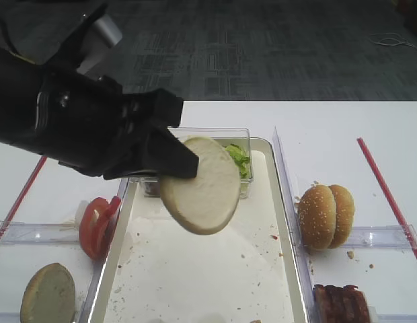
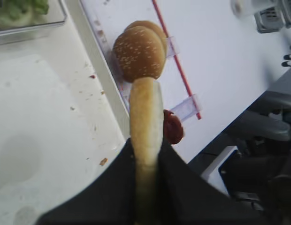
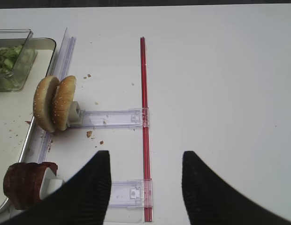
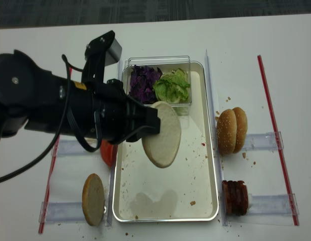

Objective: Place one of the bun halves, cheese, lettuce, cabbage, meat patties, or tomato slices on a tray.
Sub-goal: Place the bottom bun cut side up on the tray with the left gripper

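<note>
My left gripper (image 4: 153, 123) is shut on a plain bun half (image 4: 163, 134), holding it tilted in the air above the silver tray (image 4: 165, 193). In the left wrist view the bun half (image 2: 145, 108) stands edge-on between the black fingers. A second plain bun half (image 4: 94, 199) stands left of the tray, near the tomato slices (image 4: 108, 151). Lettuce (image 4: 171, 86) and purple cabbage (image 4: 144, 83) fill a clear box at the tray's far end. Meat patties (image 4: 235, 197) stand to the right. No cheese is in view. My right gripper (image 3: 145, 161) is open over the table.
Two sesame-seeded bun halves (image 4: 231, 130) stand on a clear holder right of the tray. Red strips (image 4: 276, 135) and clear plastic rails (image 3: 112, 117) lie on the white table on both sides. Crumbs dot the tray floor.
</note>
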`<state>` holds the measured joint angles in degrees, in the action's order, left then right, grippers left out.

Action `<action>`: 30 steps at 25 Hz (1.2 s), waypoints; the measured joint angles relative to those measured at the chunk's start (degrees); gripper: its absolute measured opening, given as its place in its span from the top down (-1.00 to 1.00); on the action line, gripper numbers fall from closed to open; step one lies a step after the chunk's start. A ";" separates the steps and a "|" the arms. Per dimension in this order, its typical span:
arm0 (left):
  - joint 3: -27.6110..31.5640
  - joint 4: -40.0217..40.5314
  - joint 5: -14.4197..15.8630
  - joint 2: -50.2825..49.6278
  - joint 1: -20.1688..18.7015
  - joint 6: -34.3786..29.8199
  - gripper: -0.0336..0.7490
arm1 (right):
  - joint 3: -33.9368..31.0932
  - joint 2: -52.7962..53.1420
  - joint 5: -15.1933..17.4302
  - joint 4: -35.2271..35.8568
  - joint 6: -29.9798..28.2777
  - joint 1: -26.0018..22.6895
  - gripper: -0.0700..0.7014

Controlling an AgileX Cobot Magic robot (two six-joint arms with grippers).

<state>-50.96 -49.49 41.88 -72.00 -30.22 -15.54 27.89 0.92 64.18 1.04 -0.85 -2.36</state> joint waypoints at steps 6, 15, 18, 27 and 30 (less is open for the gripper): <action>0.00 -4.74 -1.25 -1.85 0.00 -4.12 0.70 | 0.00 0.00 0.00 0.00 0.00 0.00 -0.21; 0.00 -4.86 -2.21 -14.87 0.00 -6.25 0.70 | 0.00 0.00 0.00 0.00 0.22 0.00 -0.21; 0.00 -4.86 -3.16 -17.75 0.00 -7.12 0.70 | 0.00 0.00 0.00 0.00 0.22 0.00 -0.21; 0.00 -4.95 -4.56 -24.49 1.39 -9.31 0.71 | 0.00 0.00 0.00 0.00 0.22 0.00 -0.21; -0.04 -4.95 -4.65 -25.25 2.43 -10.21 0.71 | 0.00 0.00 0.00 0.00 0.22 0.00 -0.21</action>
<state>-51.00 -54.44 37.23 -97.25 -27.79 -25.75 27.89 0.92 64.18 1.04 -0.63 -2.36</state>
